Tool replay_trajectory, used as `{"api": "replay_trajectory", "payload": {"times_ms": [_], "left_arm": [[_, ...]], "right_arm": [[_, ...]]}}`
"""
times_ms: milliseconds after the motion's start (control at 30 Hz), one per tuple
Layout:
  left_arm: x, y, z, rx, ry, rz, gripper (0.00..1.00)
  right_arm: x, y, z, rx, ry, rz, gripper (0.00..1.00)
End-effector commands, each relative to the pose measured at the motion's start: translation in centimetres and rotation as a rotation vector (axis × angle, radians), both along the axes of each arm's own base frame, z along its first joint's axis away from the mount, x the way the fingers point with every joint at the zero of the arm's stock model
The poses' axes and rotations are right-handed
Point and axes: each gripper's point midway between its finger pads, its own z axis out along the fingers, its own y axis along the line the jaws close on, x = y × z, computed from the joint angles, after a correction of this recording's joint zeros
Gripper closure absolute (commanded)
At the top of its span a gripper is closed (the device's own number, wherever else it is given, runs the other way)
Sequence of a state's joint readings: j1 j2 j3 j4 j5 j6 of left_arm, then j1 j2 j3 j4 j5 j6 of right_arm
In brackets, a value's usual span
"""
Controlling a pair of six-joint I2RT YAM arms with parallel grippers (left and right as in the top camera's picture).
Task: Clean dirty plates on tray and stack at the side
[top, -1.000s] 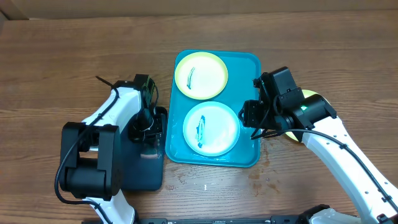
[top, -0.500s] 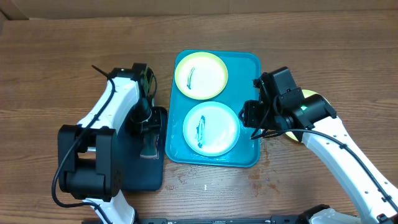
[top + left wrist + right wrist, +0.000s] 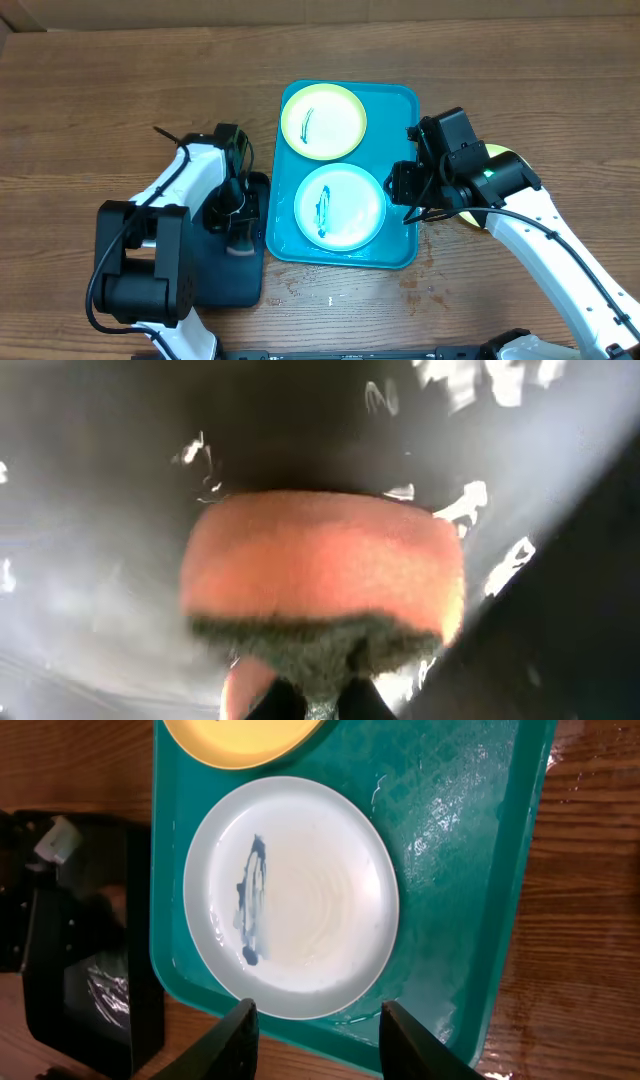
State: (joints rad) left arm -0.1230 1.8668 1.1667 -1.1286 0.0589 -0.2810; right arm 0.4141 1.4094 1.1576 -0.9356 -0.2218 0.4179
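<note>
**Left Side Clenched, Right Side Partly Open**

Far left, the left gripper [image 3: 238, 213] is down inside the black rectangular plastic tray [image 3: 225, 285] on the brown wooden table [image 3: 100, 90]. Its fingers are clenched on the lower edge of a thick orange sponge with a dark green scouring face [image 3: 320, 585], and the wrist camera is full of it! Moving across, the large turquoise-blue rectangular plastic tray [image 3: 405, 100] sits just beside the black one. At its far end lies a small round yellow-green-rimmed plastic plate [image 3: 322, 121], one dark streak on it. At the near end is the small round light-blue-rimmed plastic plate [image 3: 339, 206], white in the middle, with a dark smear left of centre. Over the tray's right rim hovers the right gripper [image 3: 408, 187], fingers partly open, nothing between them. And right of that, off the tray on the table, a second yellow-green plate [image 3: 502, 153] peeks out, mostly hidden beneath the right arm [image 3: 560, 240].
</note>
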Motion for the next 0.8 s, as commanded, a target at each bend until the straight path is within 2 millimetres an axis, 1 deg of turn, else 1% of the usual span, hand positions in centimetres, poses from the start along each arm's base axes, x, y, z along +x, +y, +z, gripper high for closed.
{"api": "replay_trajectory", "payload": {"times_ms": [0,67,133,233,300,433,533,600,667,733,767], "left_arm": [[2.5,-0.6,3.0,-0.021,-0.054,0.006,0.96],[3.2,-0.6,4.5,-0.021,-0.065,0.006,0.96],[3.8,-0.6,5.5,-0.017,-0.085,0.004,0.96],[4.3,-0.8,5.4,-0.021,-0.106,0.000,0.96],[4.4,-1.1,4.4,-0.023,-0.119,-0.008,0.96],[3.6,-1.7,1.3,-0.023,-0.132,-0.019,0.96],[2.9,-1.8,-1.2,-0.023,-0.149,-0.027,0.96],[2.7,-1.8,-2.3,-0.025,-0.164,-0.026,0.96],[2.5,-1.7,-2.7,-0.026,-0.165,-0.031,0.96],[2.7,-1.7,-2.2,-0.026,-0.163,-0.033,0.96],[3.0,-1.6,-1.6,-0.026,-0.161,-0.029,0.96]], "right_arm": [[0.0,0.2,0.2,0.006,-0.007,0.008,0.59],[0.0,0.2,0.2,0.006,-0.007,0.008,0.59],[0.0,0.2,0.2,0.006,-0.007,0.008,0.59],[0.1,0.2,0.2,0.006,-0.007,0.008,0.59],[0.1,0.2,0.2,0.002,-0.009,0.006,0.59],[0.1,0.1,0.2,-0.001,-0.011,0.005,0.59],[0.1,0.1,0.2,-0.001,-0.010,0.004,0.59],[0.1,0.1,0.2,-0.001,-0.010,0.004,0.59],[0.1,0.1,0.2,-0.001,-0.010,0.005,0.59],[0.1,0.0,0.2,-0.005,-0.011,0.003,0.59],[0.2,-0.2,0.1,-0.018,-0.016,-0.004,0.59]]}}
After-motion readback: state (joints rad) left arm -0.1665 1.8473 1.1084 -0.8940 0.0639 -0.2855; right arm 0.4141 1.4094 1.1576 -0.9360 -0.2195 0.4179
